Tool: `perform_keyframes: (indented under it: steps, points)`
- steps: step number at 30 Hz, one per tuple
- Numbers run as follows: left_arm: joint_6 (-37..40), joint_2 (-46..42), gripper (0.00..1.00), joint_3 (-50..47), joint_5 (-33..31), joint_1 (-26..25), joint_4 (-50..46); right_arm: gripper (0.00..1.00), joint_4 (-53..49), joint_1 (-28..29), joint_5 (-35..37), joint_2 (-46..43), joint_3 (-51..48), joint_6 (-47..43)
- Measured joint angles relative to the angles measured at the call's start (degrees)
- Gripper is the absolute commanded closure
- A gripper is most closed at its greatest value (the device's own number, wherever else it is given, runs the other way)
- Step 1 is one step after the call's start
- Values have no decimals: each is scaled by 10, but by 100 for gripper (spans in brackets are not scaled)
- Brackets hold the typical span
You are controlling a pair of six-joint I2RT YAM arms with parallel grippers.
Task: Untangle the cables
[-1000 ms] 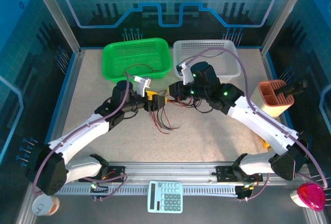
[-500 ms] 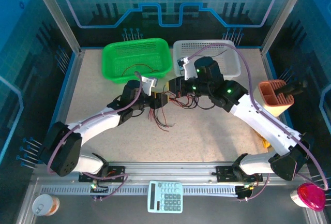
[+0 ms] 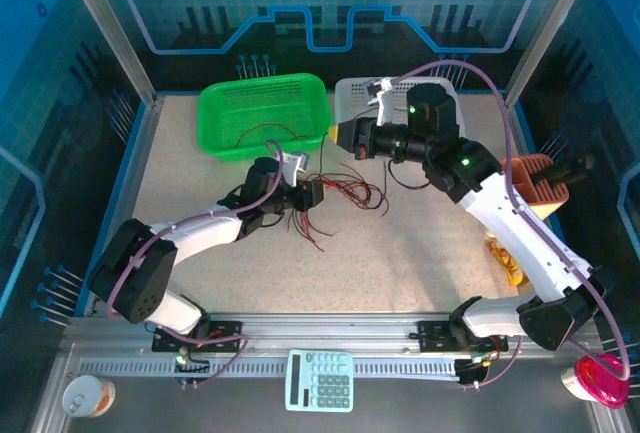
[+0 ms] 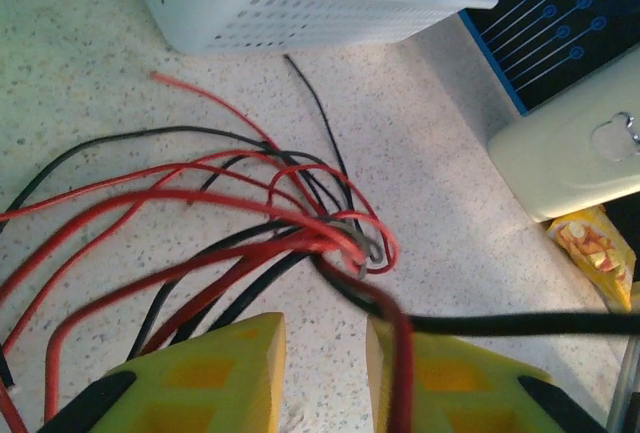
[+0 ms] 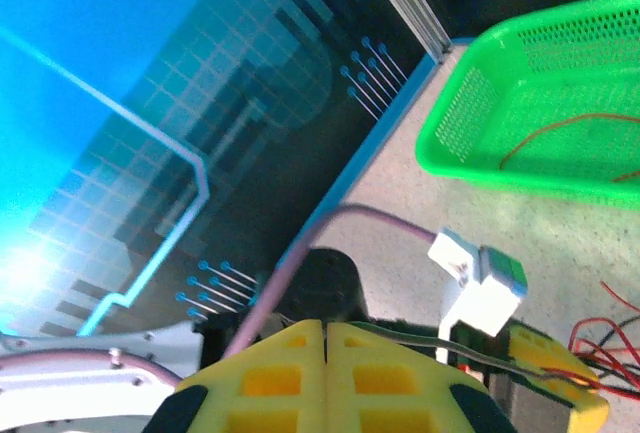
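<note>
The left arm's fingers (image 4: pixel 225 378) are standing partly apart, with a narrow strip of tabletop (image 4: pixel 450 193) showing through the gap. A red strand (image 4: pixel 398 353) and a black strand (image 4: pixel 520 324) are lying across the inner edge of one finger, and I cannot tell whether either is pinched. The right arm's fingers (image 5: pixel 270 378) are pressed fully together, and a thin dark wire is running out of their seam, so they are most likely gripping that black strand.

Just ahead of the left fingers, the cables (image 4: pixel 290 223) are lying on the tabletop as loose red and black loops that are crossing at a small knot. From above, the bunch (image 3: pixel 345 193) is sitting mid-table, with the right fingers raised beside the white basket (image 4: pixel 300 3).

Judging from this, one strand is being drawn out of the tangle while the other arm is still closing on the rest. The next move probably calls for the left fingers to clamp the bunch close to the knot, then a slow pull by the right arm away from it. A quick pull risks tightening the knot or dragging the whole bunch along.

One red wire is already lying in the green basket (image 5: pixel 480 103). A yellow snack packet (image 4: pixel 595 253) and a brown holder (image 3: pixel 530 203) are sitting off to the right, and both baskets are crowding the far side where the strand is heading.
</note>
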Motion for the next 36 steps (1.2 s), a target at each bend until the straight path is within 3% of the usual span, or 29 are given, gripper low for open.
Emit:
perform_keyframes:
  steps: [10,18,28,36]
  points:
    - [0,14,74,-24,-4,0,0,100,56,-56,-64,0,88,57]
    - [-10,0,67,-37,-4,0,-2,100,100,-81,-95,0,100,98]
    - [-7,-116,31,-57,-20,-1,-40,100,134,-81,-99,-12,23,115]
    - [25,-216,22,-61,-54,-2,-110,100,133,-80,-99,-17,-11,112]
